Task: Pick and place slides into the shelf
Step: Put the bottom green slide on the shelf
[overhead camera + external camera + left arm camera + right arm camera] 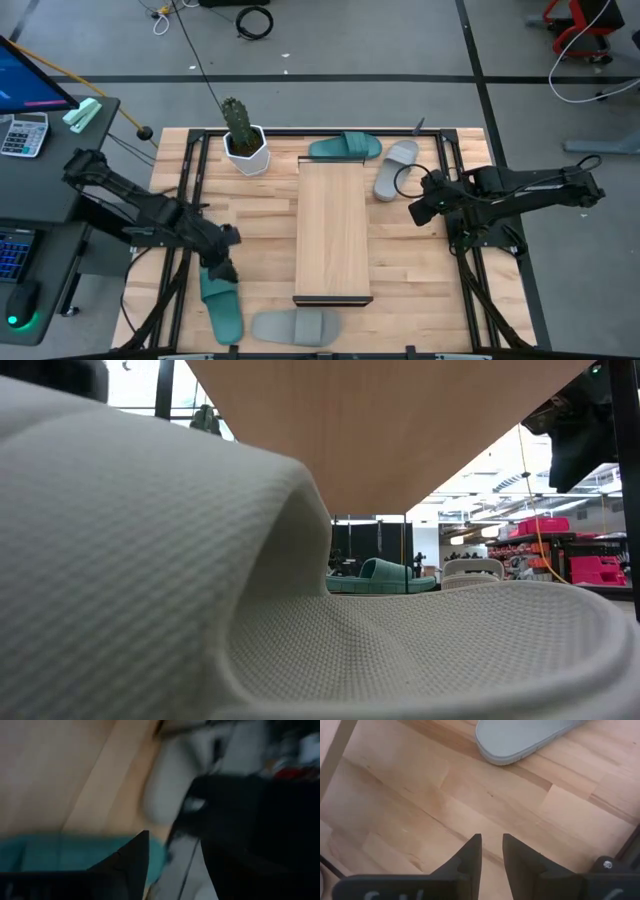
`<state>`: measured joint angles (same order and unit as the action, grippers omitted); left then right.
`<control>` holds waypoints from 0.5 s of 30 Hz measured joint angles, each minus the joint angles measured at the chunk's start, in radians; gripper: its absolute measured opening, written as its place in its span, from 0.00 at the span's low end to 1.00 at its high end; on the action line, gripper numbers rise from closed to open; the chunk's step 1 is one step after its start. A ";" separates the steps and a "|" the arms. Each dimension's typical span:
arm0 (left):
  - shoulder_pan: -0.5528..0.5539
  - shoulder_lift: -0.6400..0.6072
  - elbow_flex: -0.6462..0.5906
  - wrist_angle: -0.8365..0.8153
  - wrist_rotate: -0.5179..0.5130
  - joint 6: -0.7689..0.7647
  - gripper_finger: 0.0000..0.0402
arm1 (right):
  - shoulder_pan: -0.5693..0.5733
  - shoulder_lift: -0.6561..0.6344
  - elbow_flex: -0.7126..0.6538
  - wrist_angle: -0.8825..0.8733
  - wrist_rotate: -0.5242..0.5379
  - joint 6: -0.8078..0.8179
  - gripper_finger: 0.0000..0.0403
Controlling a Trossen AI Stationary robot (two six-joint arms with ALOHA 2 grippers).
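dark fingers of the right gripper (491, 851) stand a narrow slit apart with nothing between them, over bare table planks. outward from their tips, a grey slide (520, 737) lies apart from them, one rounded end toward the gripper. from above, this right gripper (421, 210) sits just right of the shelf (333, 232), near the table's (265, 270) right edge, and that grey slide (396, 168) lies just beyond it toward the far edge, its long axis running from the far right corner slantwise toward the shelf. beside it a teal slide (345, 148) lies along the far edge, past the shelf's far end.

the left gripper (222, 268) hangs over the near left part of the table, right at the end of a second teal slide (221, 305). its wrist view is blurred; i cannot tell how its fingers stand or whether they touch the slide. that slide's long axis runs toward the near edge, slightly slanted. a second grey slide (297, 325) lies along the near edge, just off the shelf's near end.

all four slides rest on the table; the shelf board is bare. judging by this, the right arm is nearer the far pair, the left arm nearer the near pair, and each nearest slide lies just beyond its gripper.
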<state>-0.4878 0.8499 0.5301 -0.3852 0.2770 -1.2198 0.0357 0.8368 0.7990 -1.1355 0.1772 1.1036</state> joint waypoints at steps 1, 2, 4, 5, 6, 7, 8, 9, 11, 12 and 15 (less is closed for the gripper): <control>-0.005 0.017 0.000 -0.019 0.018 0.002 0.45 | 0.000 0.000 0.000 0.000 0.000 -0.006 0.21; -0.009 0.034 0.000 -0.039 0.030 0.011 0.45 | 0.000 0.000 0.000 0.000 0.000 -0.009 0.21; -0.015 0.062 0.000 -0.072 0.042 0.041 0.45 | 0.000 0.000 0.000 0.000 0.003 -0.013 0.21; -0.014 0.074 0.000 -0.084 0.049 0.051 0.45 | 0.000 0.000 0.000 0.000 0.005 -0.015 0.21; -0.014 0.085 0.000 -0.101 0.052 0.057 0.46 | 0.000 0.000 0.000 0.000 0.006 -0.016 0.21; -0.014 0.093 0.000 -0.127 0.052 0.058 0.47 | 0.000 0.000 0.000 0.000 0.006 -0.017 0.21; -0.014 0.101 0.000 -0.155 0.053 0.057 0.49 | 0.000 0.000 0.000 0.000 0.006 -0.020 0.21; -0.014 0.107 0.000 -0.180 0.053 0.053 0.51 | 0.000 0.000 0.000 0.000 0.006 -0.024 0.21; -0.014 0.114 0.000 -0.242 0.052 0.053 0.55 | 0.000 0.000 0.000 0.000 0.005 -0.025 0.21; -0.014 0.115 0.000 -0.278 0.052 0.052 0.57 | 0.000 0.000 0.000 0.000 0.005 -0.026 0.21; -0.003 0.114 0.000 -0.386 0.052 0.029 0.62 | 0.000 0.000 0.000 0.000 0.003 -0.027 0.21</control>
<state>-0.4907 0.9639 0.5301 -0.7710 0.3290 -1.1913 0.0357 0.8368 0.7990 -1.1351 0.1802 1.0767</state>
